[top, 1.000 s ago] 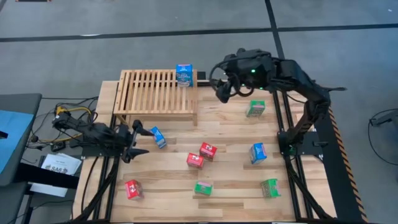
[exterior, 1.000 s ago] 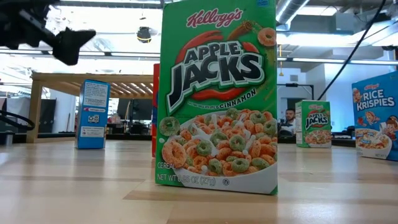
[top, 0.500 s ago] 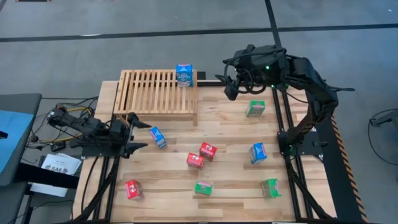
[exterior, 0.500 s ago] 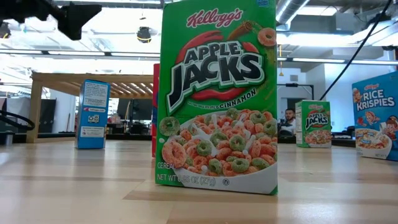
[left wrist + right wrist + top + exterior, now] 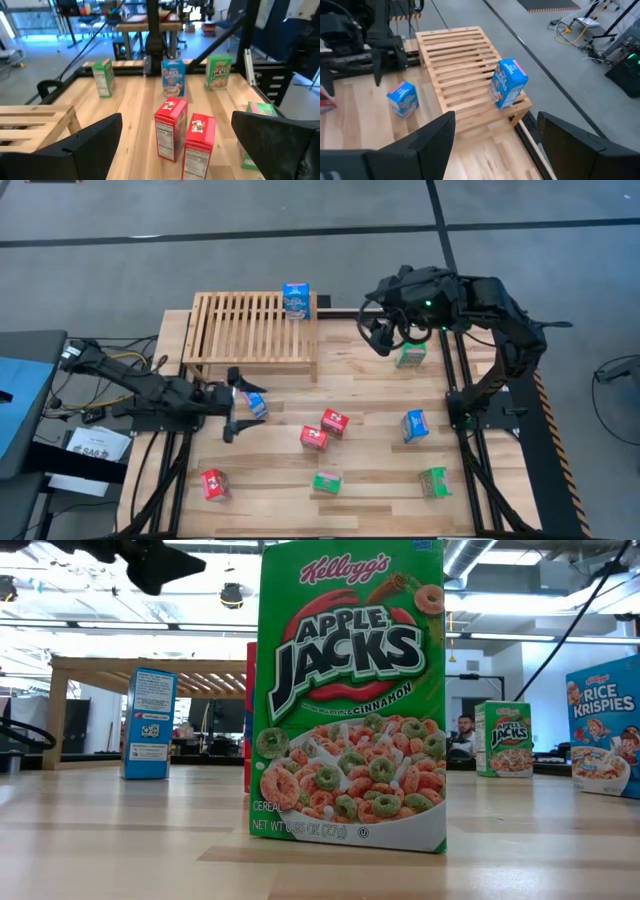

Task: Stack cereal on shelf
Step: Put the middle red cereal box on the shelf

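Left gripper, jaws spread and empty, hovers above the blue cereal box standing upright on the table, near the shelf, while the right gripper, also spread, waits farther off above the table's far right.
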Tool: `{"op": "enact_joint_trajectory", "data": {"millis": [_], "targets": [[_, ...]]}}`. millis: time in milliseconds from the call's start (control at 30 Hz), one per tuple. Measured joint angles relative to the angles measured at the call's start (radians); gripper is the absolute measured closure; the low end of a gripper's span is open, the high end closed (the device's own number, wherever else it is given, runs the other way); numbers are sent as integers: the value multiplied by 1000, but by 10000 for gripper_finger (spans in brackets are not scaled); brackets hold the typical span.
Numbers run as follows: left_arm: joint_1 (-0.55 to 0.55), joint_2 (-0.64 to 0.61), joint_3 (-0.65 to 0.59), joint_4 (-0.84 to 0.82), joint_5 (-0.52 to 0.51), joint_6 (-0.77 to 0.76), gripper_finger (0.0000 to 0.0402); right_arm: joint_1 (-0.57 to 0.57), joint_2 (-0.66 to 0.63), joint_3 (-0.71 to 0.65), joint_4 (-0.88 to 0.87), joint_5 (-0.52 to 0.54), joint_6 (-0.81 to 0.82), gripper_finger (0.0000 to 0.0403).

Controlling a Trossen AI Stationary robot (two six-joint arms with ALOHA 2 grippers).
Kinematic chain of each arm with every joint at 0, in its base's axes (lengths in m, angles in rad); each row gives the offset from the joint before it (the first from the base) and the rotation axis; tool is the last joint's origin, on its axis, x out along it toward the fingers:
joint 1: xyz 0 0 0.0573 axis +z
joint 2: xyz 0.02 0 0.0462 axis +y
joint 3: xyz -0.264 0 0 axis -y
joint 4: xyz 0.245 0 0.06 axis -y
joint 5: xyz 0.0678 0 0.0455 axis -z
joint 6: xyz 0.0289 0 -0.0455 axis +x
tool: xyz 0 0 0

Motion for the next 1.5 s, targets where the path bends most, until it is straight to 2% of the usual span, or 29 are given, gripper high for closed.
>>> {"op": "enact_joint_trajectory", "data": {"millis": [167, 333, 467, 733, 1000, 1500], "targets": [[43, 131, 55, 2, 23, -28, 34, 38, 2, 0, -60, 3, 32, 97], [79, 230, 86, 20, 91, -43, 34, 80, 2, 0, -110, 59, 61, 97], [96, 299, 88, 96, 146, -26, 34, 111, 2, 0, -127, 93, 68, 97], [124, 430, 89, 203, 175, -33, 34, 156, 2, 0, -137, 112, 82, 97], [151, 564, 95, 306, 278, -56, 34, 155, 2, 0, -136, 112, 98, 97], [152, 798, 237, 291, 338, -36, 33, 155, 2, 0, -142, 111, 102, 97]]}}
